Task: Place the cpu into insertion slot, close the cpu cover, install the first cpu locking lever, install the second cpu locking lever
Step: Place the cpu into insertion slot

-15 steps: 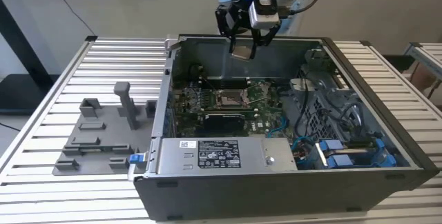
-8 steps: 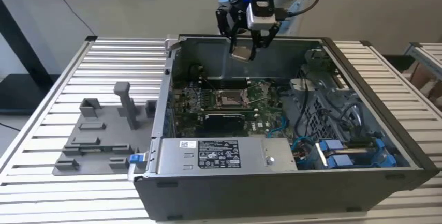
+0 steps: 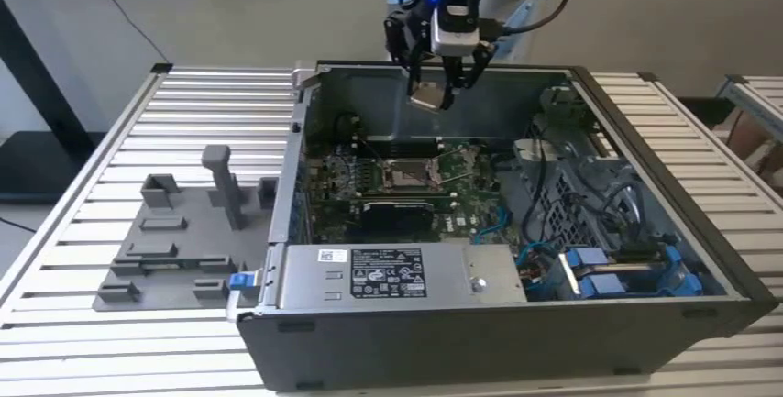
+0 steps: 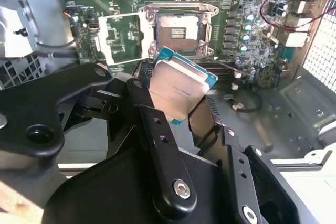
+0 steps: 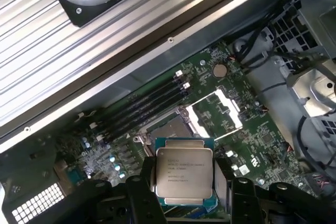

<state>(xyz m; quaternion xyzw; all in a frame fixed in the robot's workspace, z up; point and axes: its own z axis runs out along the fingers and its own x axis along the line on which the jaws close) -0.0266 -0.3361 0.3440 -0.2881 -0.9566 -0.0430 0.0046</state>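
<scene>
Gripper [image 3: 435, 93] is clenched on the cpu [image 3: 426, 97], fingers pinching two opposite edges. In the exterior view the chip hangs tilted in the air over the open pc case [image 3: 490, 347], up by the far wall, well clear of the board below. In the second wrist view the cpu [image 4: 181, 85] shows its silver-tan top w/ a teal edge, and black fingers [image 4: 144, 103] grip it on either side. In the first wrist view the cpu [image 5: 184, 170] is held flat-on to the camera, board behind it.

Case lies open side up on the slatted table [image 3: 183, 113]. Inside it:
- green motherboard [image 3: 330, 186] on the case floor
- insertion slot [image 3: 404, 173] approx mid-board
- silver power supply box [image 3: 380, 276] along the near wall
- cables + blue-tabbed drive bay [image 3: 612, 278] on the exterior view's right

The insertion slot [image 4: 178, 29] is empty: bare contact field, metal rim round it. The cpu cover [image 4: 121, 18] is swung open and lies just beside the slot, green board visible thru its window. Long black memory slots [image 5: 152, 106] run near the socket. Cpu and slot are apart, not touching.

On the table at the exterior view's left of the case lies a grey fixture tray [image 3: 171, 250] w/ moulded blocks and an upright post [image 3: 218, 177].
</scene>
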